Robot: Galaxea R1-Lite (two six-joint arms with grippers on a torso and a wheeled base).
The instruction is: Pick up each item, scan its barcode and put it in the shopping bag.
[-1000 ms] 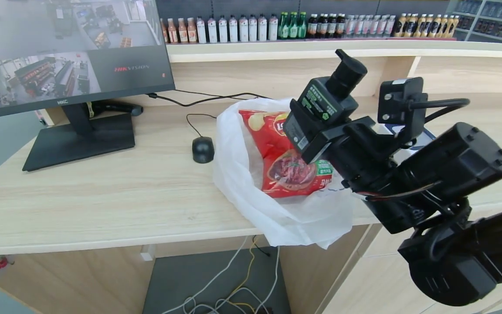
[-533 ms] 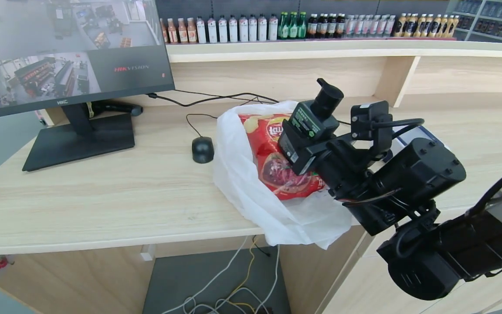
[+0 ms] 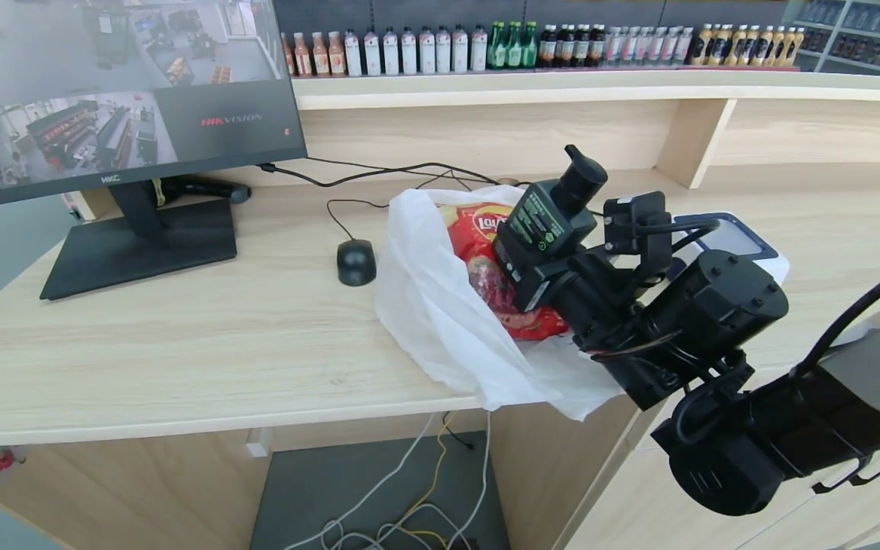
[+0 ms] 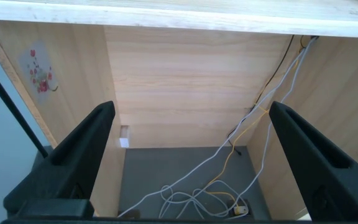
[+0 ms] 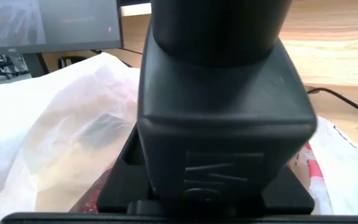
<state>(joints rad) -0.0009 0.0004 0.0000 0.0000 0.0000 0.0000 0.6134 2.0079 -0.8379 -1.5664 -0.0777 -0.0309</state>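
A white plastic shopping bag (image 3: 440, 321) lies open on the wooden counter (image 3: 180, 336) with a red chip bag (image 3: 486, 229) inside it. My right gripper (image 3: 543, 271) is shut on a dark bottle (image 3: 551, 218) that has a green label and a black cap. The bottle hangs tilted just over the bag's mouth, above the chip bag. In the right wrist view the bottle (image 5: 222, 124) stands close in front of the bag (image 5: 61, 137) and a strip of the chip bag (image 5: 306, 165). My left gripper (image 4: 192, 109) is open below the counter, with nothing between its fingers.
A monitor (image 3: 104, 92) stands at the back left, a handheld scanner (image 3: 195, 187) behind its stand, and a black mouse (image 3: 355, 261) beside the bag. A white and blue device (image 3: 730, 241) sits right of the bag. Loose cables (image 4: 197, 186) hang under the counter.
My right arm has come down and forward, bringing the bottle from above the bag to its mouth. The bag's side has risen and hides more of the chip bag.
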